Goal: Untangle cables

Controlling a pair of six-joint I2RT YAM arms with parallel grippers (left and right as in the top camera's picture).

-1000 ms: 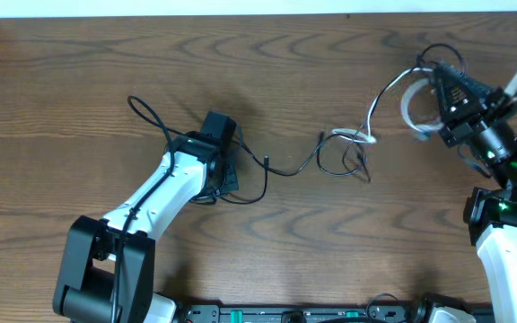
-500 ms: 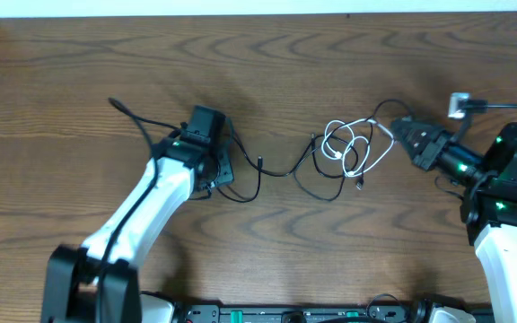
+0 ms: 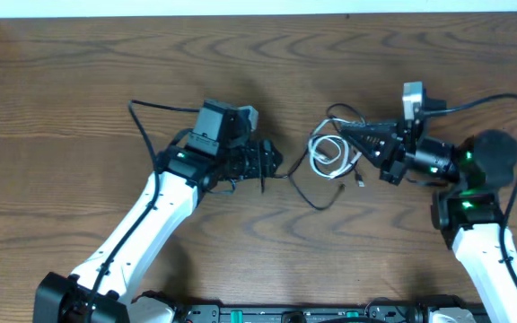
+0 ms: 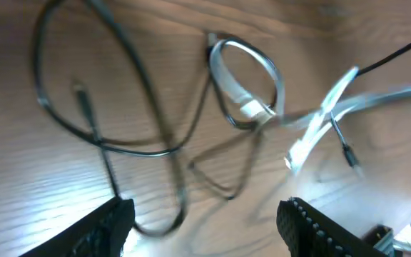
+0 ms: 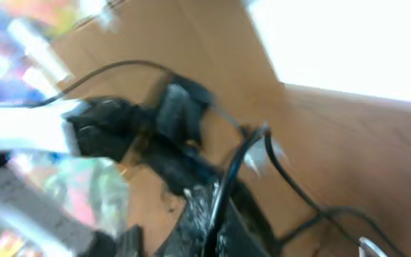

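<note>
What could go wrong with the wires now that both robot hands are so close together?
1. The white cable and a black cable loop over each other, so pulling one might tighten the tangle instead of loosening it.
2. The left fingers are open with nothing between them. A quick close could miss, or pinch two cords at once.
3. The right fingers point at the left ones across the tangle, so the arms might bump.

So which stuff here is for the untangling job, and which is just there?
For the job: white cable, thin black cable.
Just there: thick arm wires, wooden table.
</note>
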